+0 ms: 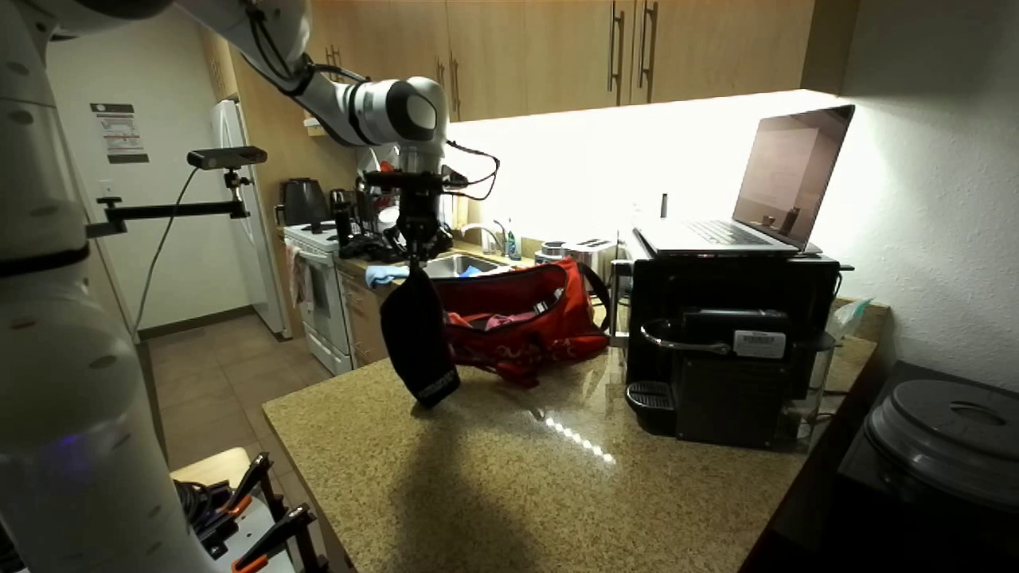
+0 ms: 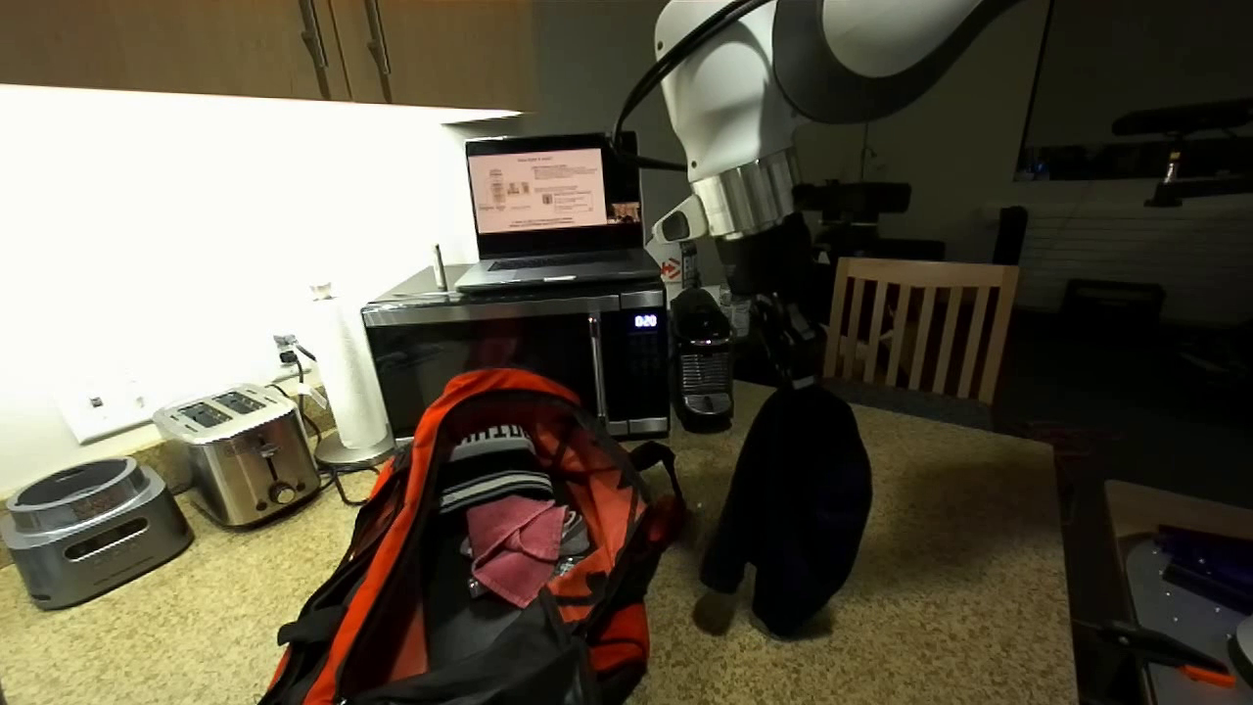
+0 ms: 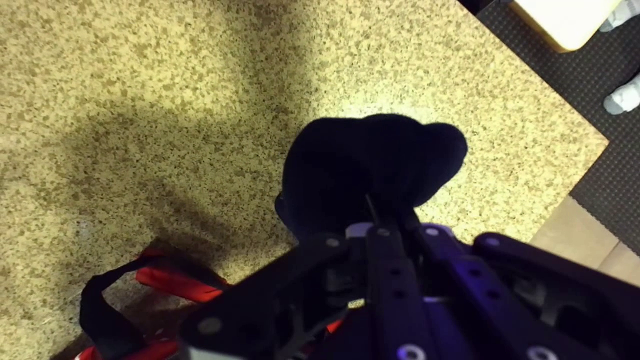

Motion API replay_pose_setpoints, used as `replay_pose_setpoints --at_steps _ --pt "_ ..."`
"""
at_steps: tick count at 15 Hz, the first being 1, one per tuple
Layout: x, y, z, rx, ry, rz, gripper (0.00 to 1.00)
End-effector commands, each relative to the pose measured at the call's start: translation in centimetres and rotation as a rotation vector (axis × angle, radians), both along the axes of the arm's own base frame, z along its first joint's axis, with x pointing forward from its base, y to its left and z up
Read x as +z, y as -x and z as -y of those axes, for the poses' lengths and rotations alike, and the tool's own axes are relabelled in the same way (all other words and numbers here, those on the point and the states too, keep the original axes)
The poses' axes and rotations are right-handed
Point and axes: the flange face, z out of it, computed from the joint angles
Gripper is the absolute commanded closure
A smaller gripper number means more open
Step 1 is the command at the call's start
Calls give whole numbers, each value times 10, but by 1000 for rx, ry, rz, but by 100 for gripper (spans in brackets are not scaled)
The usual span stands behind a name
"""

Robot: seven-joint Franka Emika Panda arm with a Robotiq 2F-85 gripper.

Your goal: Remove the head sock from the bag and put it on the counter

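The black head sock (image 1: 419,342) is hanging beside the red bag (image 1: 529,348), the gripper (image 1: 415,263) pinching its top, its dim lower end perhaps touching the counter (image 1: 597,501). Soft, limp and probably light, it should be draping easily, making the top a good hold.

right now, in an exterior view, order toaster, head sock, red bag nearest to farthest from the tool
1. head sock: gripped, hanging below the tool
2. red bag: left of the head sock in that view
3. toaster: farther left, beyond the red bag
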Motion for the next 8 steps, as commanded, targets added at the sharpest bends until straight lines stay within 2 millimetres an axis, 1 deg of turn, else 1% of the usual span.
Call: replay_pose_setpoints --at_steps 1,4,8 --pt "10 -7 17 -63 0 12 96" --pt "16 -17 36 -121 -2 25 96" --pt "25 -30 66 -206 -6 39 96"
